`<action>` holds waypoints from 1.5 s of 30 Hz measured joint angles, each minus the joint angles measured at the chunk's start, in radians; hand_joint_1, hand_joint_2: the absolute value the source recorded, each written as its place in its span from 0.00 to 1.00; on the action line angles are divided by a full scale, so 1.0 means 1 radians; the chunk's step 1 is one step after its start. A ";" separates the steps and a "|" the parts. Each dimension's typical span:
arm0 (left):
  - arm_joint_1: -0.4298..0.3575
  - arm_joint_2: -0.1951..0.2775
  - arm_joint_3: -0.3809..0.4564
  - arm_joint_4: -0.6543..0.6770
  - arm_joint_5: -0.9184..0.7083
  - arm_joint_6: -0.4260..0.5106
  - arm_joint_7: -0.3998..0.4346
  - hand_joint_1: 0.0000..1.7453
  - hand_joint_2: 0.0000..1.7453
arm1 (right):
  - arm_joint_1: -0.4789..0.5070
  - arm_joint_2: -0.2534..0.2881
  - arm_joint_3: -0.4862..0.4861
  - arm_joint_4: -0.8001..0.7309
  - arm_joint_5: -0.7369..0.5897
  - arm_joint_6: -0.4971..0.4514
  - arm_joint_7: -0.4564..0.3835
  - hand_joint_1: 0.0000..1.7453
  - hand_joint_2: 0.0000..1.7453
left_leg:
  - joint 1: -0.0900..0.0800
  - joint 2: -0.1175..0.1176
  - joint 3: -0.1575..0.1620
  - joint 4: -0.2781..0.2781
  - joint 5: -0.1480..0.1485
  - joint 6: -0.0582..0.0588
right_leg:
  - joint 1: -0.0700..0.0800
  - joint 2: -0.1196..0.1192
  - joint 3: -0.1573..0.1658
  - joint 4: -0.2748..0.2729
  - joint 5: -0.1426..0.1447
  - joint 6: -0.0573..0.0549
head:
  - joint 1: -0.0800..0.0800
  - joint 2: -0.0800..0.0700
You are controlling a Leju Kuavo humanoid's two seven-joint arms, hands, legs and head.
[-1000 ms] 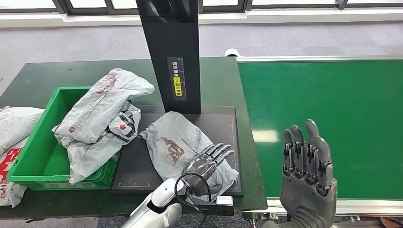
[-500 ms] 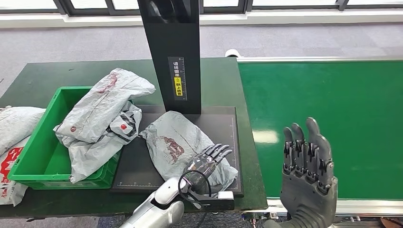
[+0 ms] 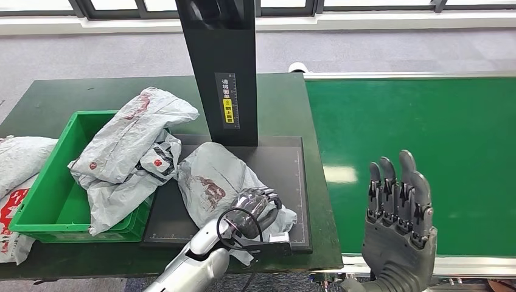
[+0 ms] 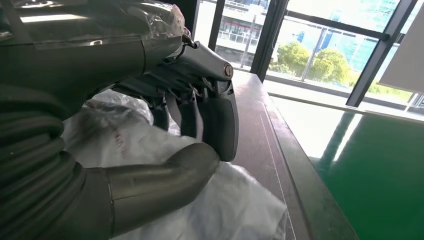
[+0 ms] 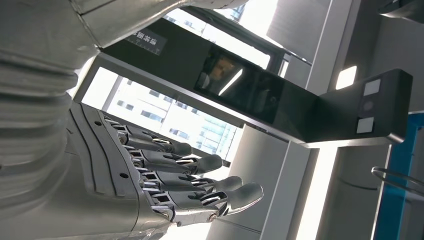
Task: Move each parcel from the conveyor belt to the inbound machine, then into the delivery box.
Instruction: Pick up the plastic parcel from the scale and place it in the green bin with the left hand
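A grey plastic parcel (image 3: 207, 173) with a red print lies on the black plate (image 3: 280, 158) of the inbound machine, in front of its black column (image 3: 222, 73). My left hand (image 3: 252, 210) has its fingers curled down onto the parcel's near end and grips it. In the left wrist view the thumb (image 4: 165, 175) and fingers (image 4: 200, 115) pinch the crumpled parcel (image 4: 225, 205) between them. My right hand (image 3: 398, 213) is raised over the near edge of the green conveyor belt (image 3: 414, 121), fingers straight and apart, holding nothing. The right wrist view shows this hand (image 5: 165, 175) flat and open.
The green delivery box (image 3: 67, 233) stands left of the plate, with grey parcels (image 3: 131, 137) heaped over its right rim. More parcels (image 3: 21, 158) lie on the dark table left of the box. No parcel lies on the visible belt.
My left hand's fingers went from stretched flat over the parcel to curled around its near end. The parcel has shifted slightly left on the plate. The right hand barely moved.
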 joint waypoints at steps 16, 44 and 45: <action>0.049 0.026 0.023 -0.104 -0.009 0.030 0.009 1.00 1.00 | -0.014 -0.031 0.030 0.005 -0.043 -0.006 0.000 0.00 1.00 | 0.000 0.000 -0.001 0.000 0.000 0.000 | 0.000 0.000 -0.001 0.000 0.000 0.000 | 0.000 0.000; 0.087 0.041 0.025 -0.157 -0.051 0.055 0.083 0.00 1.00 | -0.023 -0.044 0.040 0.010 -0.039 -0.010 0.000 0.00 1.00 | 0.000 0.000 -0.002 0.000 0.000 0.000 | 0.000 -0.001 -0.001 0.000 0.000 0.000 | 0.000 0.000; 0.087 0.042 0.027 -0.157 -0.070 0.059 0.116 0.00 1.00 | -0.024 -0.044 0.040 0.010 -0.038 -0.010 0.000 0.00 1.00 | 0.000 0.000 -0.002 0.000 0.000 0.000 | 0.000 -0.001 -0.001 0.000 0.000 0.000 | 0.000 0.000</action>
